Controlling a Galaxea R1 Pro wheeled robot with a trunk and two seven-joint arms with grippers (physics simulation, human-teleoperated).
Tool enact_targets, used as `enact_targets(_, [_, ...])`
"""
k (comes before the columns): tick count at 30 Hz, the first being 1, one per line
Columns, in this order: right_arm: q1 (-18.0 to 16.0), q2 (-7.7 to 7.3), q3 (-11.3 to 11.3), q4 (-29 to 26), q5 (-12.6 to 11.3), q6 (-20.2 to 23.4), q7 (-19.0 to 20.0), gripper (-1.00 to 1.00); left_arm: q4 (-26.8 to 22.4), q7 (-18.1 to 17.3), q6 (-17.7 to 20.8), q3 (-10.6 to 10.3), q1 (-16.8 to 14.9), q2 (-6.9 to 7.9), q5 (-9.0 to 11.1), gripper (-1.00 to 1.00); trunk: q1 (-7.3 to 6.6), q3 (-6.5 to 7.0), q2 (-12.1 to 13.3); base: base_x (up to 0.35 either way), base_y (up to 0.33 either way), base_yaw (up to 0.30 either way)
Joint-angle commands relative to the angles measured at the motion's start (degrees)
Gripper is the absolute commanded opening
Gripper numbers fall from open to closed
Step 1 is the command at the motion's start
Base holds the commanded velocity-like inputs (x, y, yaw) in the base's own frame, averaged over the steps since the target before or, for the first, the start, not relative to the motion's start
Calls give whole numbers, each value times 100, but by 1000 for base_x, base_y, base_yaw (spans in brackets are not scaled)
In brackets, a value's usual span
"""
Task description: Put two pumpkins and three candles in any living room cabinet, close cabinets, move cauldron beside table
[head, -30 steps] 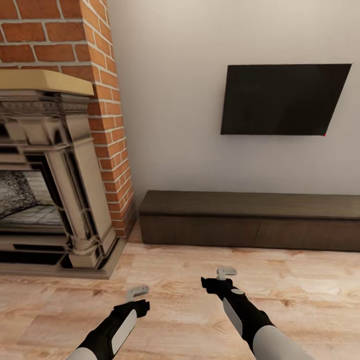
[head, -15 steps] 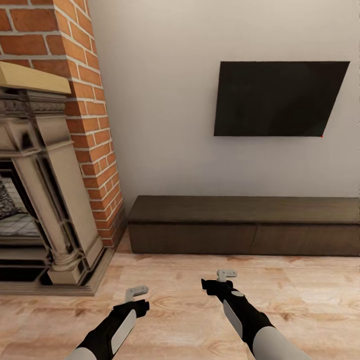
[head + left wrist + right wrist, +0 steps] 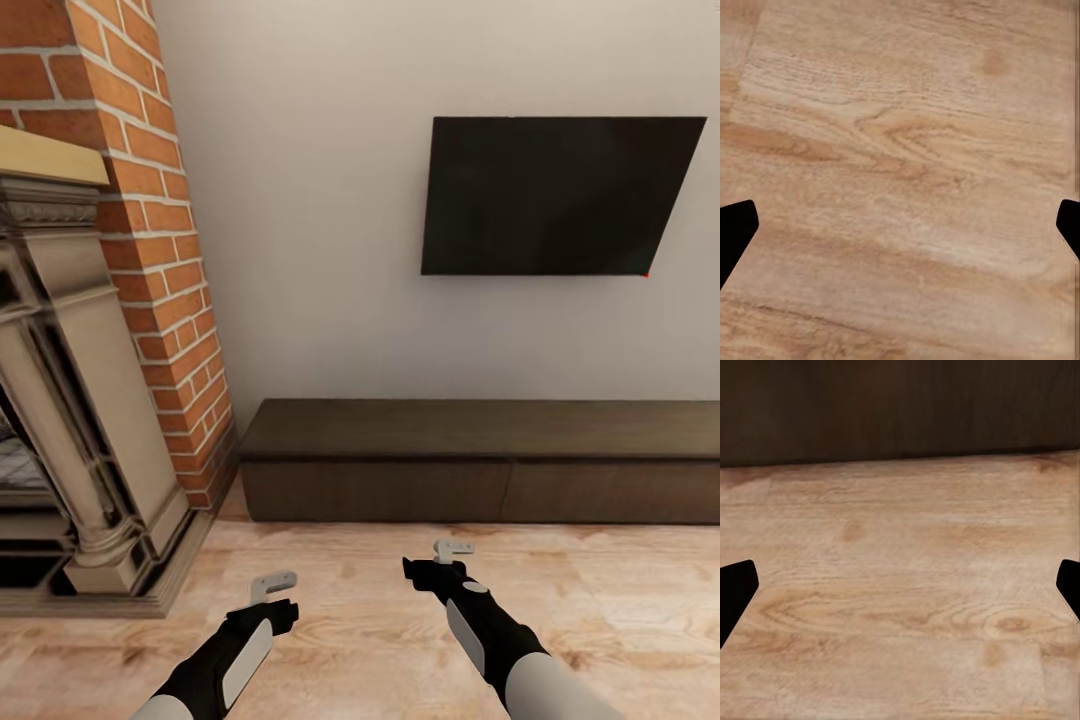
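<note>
Straight ahead, a long, low dark brown wooden cabinet (image 3: 480,462) runs along the pale wall, both flat drawer fronts flush and shut, nothing on its top. Above it hangs a flat black rectangular television screen (image 3: 560,198). On the left rises a red brick chimney column (image 3: 150,230) with a carved stone fireplace surround (image 3: 70,420) under a pale wooden mantel. Light wood-plank floor (image 3: 600,600) spreads below. Both black arms reach forward over it: left gripper (image 3: 274,584) and right gripper (image 3: 452,548), each holding nothing, well short of the cabinet.
</note>
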Motion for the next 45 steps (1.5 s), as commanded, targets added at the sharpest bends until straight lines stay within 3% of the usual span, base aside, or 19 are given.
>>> enact_targets(1, [-1,-4,29,-10,-59,28,-4,100,-11,55,17,-33,-3,5,58,100,1,-6,-2,203,-171,0])
enact_targets(36, [-1,-10,18,14,-85,-108,2,100,-9,55,-22,-32,-4,10,80,100,1,-6,-2,109,-57,0])
enact_targets(39, [-1,-7,9,16,-394,-200,251,100,53,53,-294,-27,-3,20,87,100,1,-6,-2,0,0,0])
enact_targets(44, [-1,-40,-25,284,-1575,-240,1480,100,88,20,-490,-24,-3,55,81,100,1,-6,-2,0,0,0])
enact_targets(45, [-1,-52,-27,351,-1670,-243,1563,100,82,13,-495,-22,-3,60,83,100,1,-6,-2,0,0,0])
